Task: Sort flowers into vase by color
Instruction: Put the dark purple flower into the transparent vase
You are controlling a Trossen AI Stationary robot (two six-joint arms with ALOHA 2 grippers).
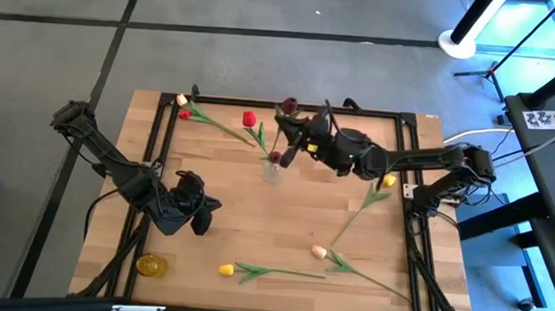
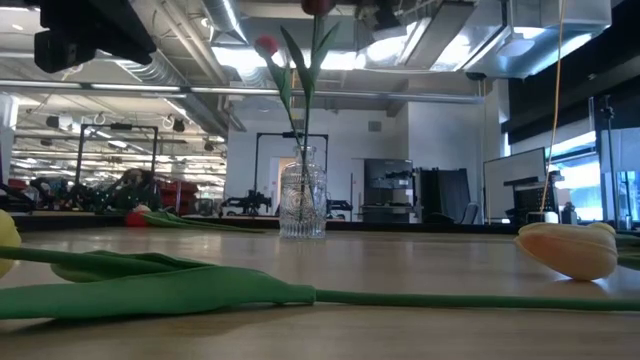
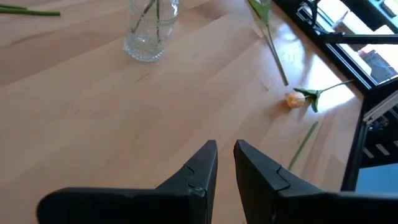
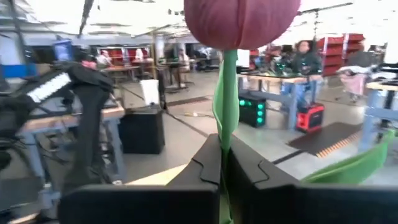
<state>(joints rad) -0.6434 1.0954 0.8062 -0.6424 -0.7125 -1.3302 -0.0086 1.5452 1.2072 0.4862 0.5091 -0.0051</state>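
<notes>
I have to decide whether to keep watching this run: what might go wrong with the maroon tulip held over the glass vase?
The right gripper pinches the maroon tulip only by its thin stem, so it may swing and miss the narrow mouth of the glass vase. The red tulip already in the vase may block it, and a push might tip the vase.

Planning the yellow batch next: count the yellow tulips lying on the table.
2. One yellow tulip lies near the table's front edge, left of centre; the other yellow tulip lies on the right side. Paler cream heads are excluded; none looks hidden.
</notes>
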